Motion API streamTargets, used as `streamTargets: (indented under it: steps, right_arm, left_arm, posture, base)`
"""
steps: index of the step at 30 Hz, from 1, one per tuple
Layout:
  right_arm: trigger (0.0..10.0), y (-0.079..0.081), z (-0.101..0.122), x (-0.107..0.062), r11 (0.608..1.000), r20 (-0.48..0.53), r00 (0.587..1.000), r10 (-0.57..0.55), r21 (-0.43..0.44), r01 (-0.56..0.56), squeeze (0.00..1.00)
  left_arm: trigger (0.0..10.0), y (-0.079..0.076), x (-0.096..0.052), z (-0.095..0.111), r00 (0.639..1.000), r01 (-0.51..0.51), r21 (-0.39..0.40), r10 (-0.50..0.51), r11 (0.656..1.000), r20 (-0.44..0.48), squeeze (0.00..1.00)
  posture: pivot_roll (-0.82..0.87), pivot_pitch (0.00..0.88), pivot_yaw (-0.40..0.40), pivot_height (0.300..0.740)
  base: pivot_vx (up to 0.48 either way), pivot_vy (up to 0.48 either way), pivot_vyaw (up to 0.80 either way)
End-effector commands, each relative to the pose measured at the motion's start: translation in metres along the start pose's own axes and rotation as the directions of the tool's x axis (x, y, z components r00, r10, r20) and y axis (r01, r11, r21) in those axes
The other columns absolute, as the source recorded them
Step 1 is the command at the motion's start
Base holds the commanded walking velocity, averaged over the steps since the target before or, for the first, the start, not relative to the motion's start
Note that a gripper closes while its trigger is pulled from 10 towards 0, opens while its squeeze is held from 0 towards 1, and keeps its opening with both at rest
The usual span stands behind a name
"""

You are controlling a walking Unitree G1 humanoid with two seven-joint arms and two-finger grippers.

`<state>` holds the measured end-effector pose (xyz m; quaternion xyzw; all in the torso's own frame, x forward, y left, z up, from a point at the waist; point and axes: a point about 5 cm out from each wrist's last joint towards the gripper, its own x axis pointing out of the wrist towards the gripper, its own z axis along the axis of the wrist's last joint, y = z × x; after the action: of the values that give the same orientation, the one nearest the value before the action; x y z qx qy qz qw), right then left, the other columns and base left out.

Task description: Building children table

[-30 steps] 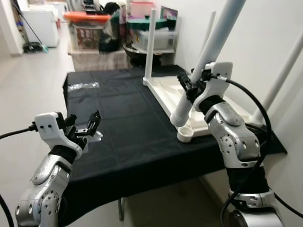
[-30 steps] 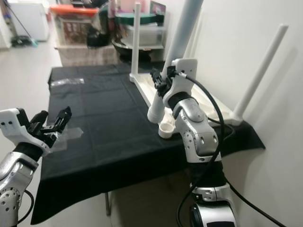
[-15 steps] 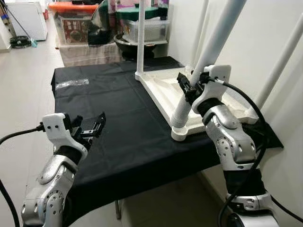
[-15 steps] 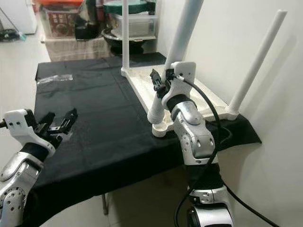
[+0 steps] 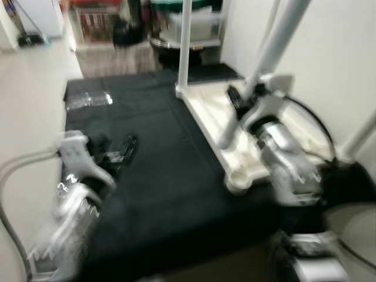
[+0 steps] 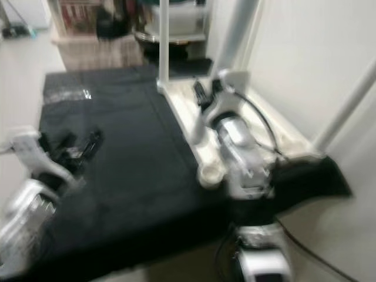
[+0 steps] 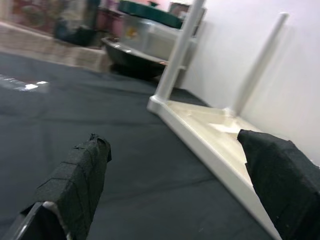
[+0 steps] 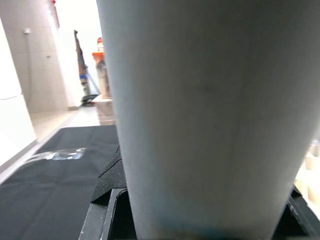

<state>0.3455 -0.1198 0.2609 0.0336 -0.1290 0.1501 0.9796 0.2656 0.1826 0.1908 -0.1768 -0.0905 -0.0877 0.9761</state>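
Gripping the white table leg (image 5: 271, 56), right gripper (image 5: 239, 101) jaws closed; left gripper (image 5: 120, 154) jaws wide, empty.

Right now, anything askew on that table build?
Yes. The loose leg in the right pincer leans well off vertical, its foot short of the empty corner socket; the far leg stands upright.

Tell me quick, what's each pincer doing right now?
Left pincer: open, holding nothing, over the black cloth.
Right pincer: closed on the white table leg.
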Motion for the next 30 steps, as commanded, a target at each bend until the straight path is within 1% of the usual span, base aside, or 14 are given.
streamTargets:
  steps: [1,7,9,13,20,30]
  right_arm:
    - [10.0,-0.0129,0.0041,-0.0027,0.999,0.025,0.999,-0.048,-0.018,0.049,0.0]
    - [10.0,-0.0141,0.0036,-0.0029,0.998,0.024,0.998,-0.055,-0.018,0.055,0.0]
    - [10.0,-0.016,0.0034,-0.0032,0.998,0.025,0.998,-0.065,-0.019,0.066,0.0]
    - [10.0,-0.0173,0.0032,-0.0033,0.997,0.026,0.997,-0.073,-0.021,0.074,0.0]
    - [10.0,-0.0184,0.0024,-0.0037,0.997,0.024,0.997,-0.078,-0.018,0.079,0.0]
    - [10.0,-0.0187,0.0017,-0.0025,0.999,0.009,0.999,-0.033,-0.041,0.034,0.0]
  left_arm:
    - [10.0,-0.0041,-0.0003,-0.0019,1.0,0.014,-0.002,-0.014,1.0,-0.001,0.0]
    - [10.0,-0.0056,0.0002,-0.0025,1.0,0.02,-0.003,-0.02,1.0,-0.003,0.0]
    - [10.0,-0.0088,0.0011,-0.004,0.999,0.038,0.003,-0.038,0.999,-0.012,0.0]
    - [10.0,-0.0104,0.0016,-0.0049,0.999,0.048,0.001,-0.048,0.999,-0.016,0.0]
    - [10.0,-0.0132,0.0026,-0.0068,0.998,0.059,-0.006,-0.059,0.998,-0.018,0.0]
    - [10.0,-0.0105,0.0013,-0.0089,0.999,0.037,-0.014,-0.037,0.999,-0.02,0.0]
  posture:
    - [0.04,0.0,-0.071,0.74]
    - [0.04,0.0,-0.07,0.74]
    - [0.04,0.0,-0.065,0.74]
    - [0.04,0.0,-0.064,0.74]
    - [0.04,0.0,-0.065,0.74]
    - [0.04,0.0,-0.067,0.74]
  base:
    - [0.0,0.0,0.0]
    - [0.0,0.0,0.0]
    - [0.0,0.0,0.0]
    - [0.0,0.0,0.0]
    - [0.0,-0.429,0.0]
    - [0.0,0.0,0.0]
